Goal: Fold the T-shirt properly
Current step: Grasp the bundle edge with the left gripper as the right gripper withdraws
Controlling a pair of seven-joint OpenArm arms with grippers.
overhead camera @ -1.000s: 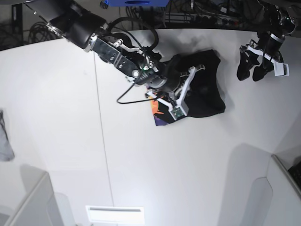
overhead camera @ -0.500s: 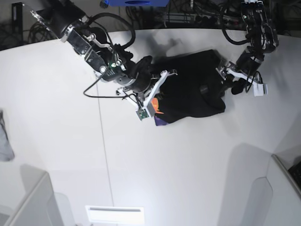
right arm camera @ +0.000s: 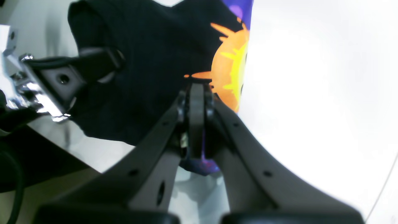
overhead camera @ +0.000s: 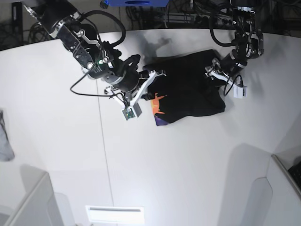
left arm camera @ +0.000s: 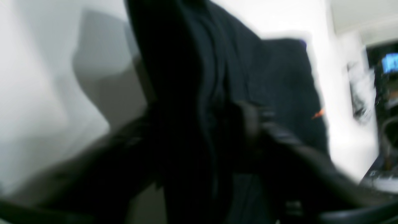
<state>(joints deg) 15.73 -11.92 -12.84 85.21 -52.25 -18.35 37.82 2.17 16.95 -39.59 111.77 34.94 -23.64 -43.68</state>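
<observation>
The black T-shirt lies crumpled on the white table at the back right, with an orange and purple print showing at its front left. My right gripper is at the shirt's left edge. In the right wrist view it is shut in the air above the cloth beside the orange print. My left gripper is down at the shirt's right edge. The left wrist view is blurred: black cloth bunches between the dark fingers, and I cannot tell their state.
A small grey cloth lies at the table's left edge. White bin walls stand at the front left and front right. Cables and equipment run behind the table. The left arm's gripper also shows in the right wrist view.
My right gripper has moved left. My left arm has come down from the air to the shirt's right edge.
</observation>
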